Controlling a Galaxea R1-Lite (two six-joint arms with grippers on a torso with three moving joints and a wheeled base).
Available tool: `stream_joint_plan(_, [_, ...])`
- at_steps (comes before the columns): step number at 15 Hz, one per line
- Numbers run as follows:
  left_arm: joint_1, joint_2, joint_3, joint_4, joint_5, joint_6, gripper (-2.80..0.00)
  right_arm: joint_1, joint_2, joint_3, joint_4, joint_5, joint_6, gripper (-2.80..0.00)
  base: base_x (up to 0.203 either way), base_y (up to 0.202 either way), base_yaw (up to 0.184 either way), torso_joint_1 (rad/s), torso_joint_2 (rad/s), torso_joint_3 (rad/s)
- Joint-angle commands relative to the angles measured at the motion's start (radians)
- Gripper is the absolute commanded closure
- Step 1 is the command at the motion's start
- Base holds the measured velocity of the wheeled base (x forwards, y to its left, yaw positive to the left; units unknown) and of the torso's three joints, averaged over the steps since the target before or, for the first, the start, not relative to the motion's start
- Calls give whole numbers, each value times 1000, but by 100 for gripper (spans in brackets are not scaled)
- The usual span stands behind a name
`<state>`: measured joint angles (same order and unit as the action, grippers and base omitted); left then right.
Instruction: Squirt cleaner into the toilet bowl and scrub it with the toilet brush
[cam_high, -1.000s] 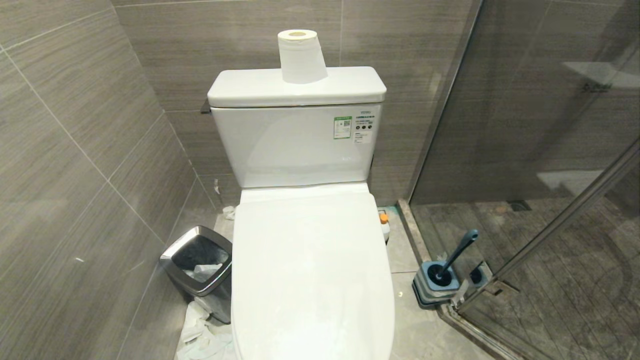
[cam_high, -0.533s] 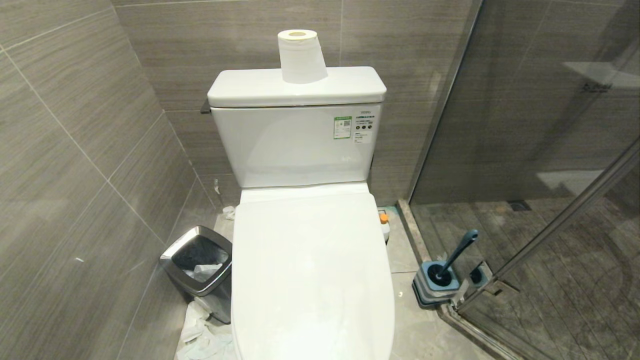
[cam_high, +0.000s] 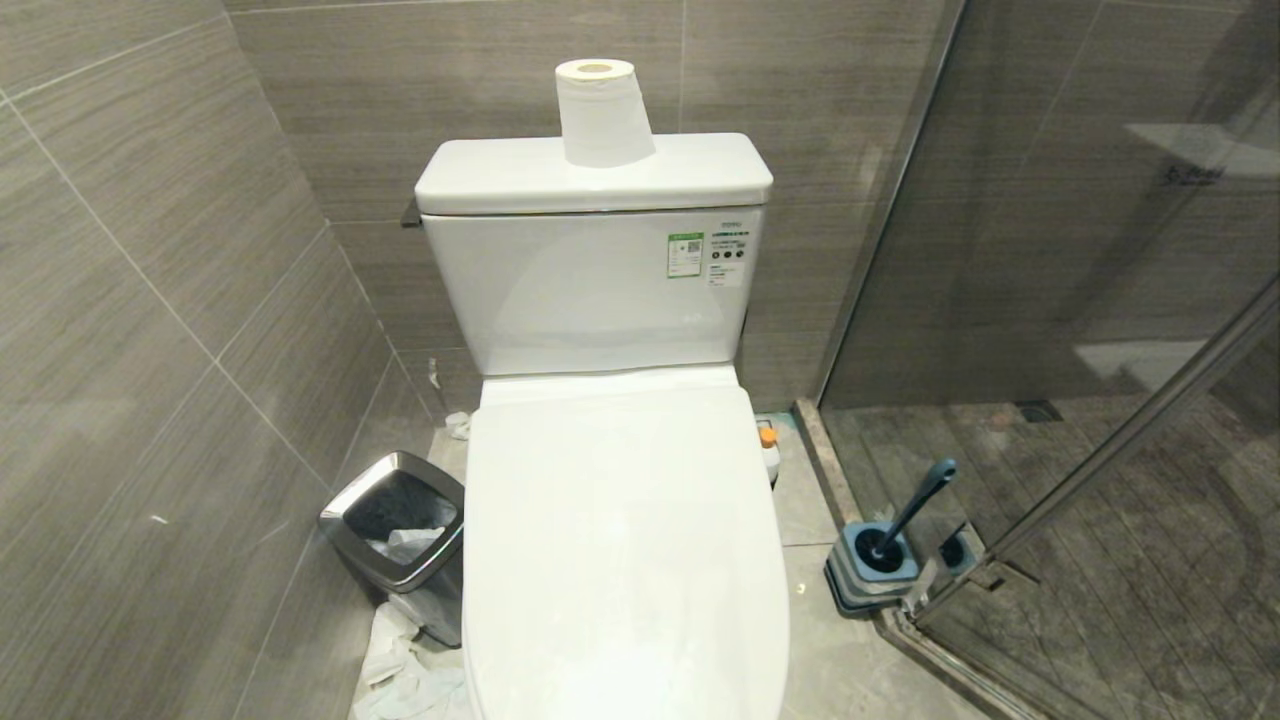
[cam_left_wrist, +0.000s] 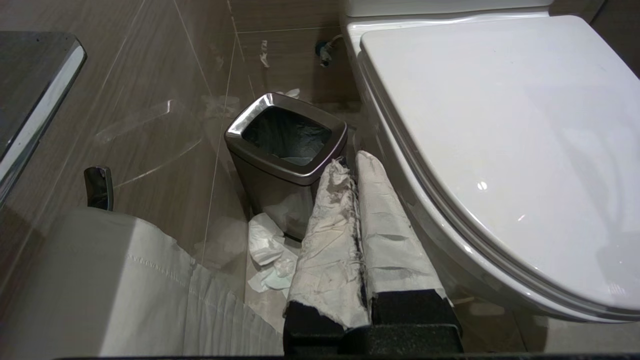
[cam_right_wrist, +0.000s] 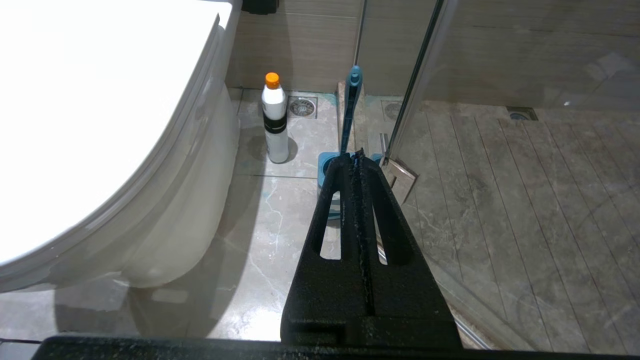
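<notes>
Head view shows neither arm; the toilet bowl (cam_high: 625, 540) sits dead centre with its lid (cam_high: 620, 500) down, so nothing can be squirted until that comes up, I'd say. The cleaner (cam_right_wrist: 275, 118) stands upright on the floor tiles on the robot's right of the toilet, close to its base, orange cap on top. Just beyond it toward the shower glass, the toilet brush (cam_right_wrist: 349, 112) stands in its holder (cam_high: 872, 570), handle leaning slightly, long axis near vertical.

The right gripper (cam_right_wrist: 358, 155) hangs above the floor with fingers pressed together and empty, pointing almost straight at the brush; the bottle lies a little off to the toilet side of its line. That arm is plainly nearer both tools. The left gripper (cam_left_wrist: 350, 162), its fingers wrapped in pale tape, is likewise closed on nothing, beside the toilet's left flank.

The steel-rimmed waste bin (cam_left_wrist: 287, 137) there holds a dark liner and some paper; crumpled tissue (cam_left_wrist: 267, 250) lies at its foot. A paper roll (cam_high: 603, 110) stands on the cistern.
</notes>
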<state>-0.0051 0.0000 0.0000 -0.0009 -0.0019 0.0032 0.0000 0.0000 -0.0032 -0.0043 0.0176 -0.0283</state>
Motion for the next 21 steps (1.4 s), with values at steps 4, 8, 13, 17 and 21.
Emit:
stream_joint_plan(4, [1,0,0,-1,0,0,0,0,2,0,0,1,1,0,0,0,0,0,0,0])
stream_joint_plan(8, [1,0,0,-1,0,0,0,0,2,0,0,0,-1,0,0,0,0,0,0,0])
stream_joint_plan(13, [1,0,0,-1,0,0,0,0,2,0,0,1,-1,0,0,0,0,0,0,0])
stream_joint_plan(17, [1,0,0,-1,0,0,0,0,2,0,0,1,-1,0,0,0,0,0,0,0])
stream_joint_plan(21, [1,0,0,-1,0,0,0,0,2,0,0,1,-1,0,0,0,0,0,0,0])
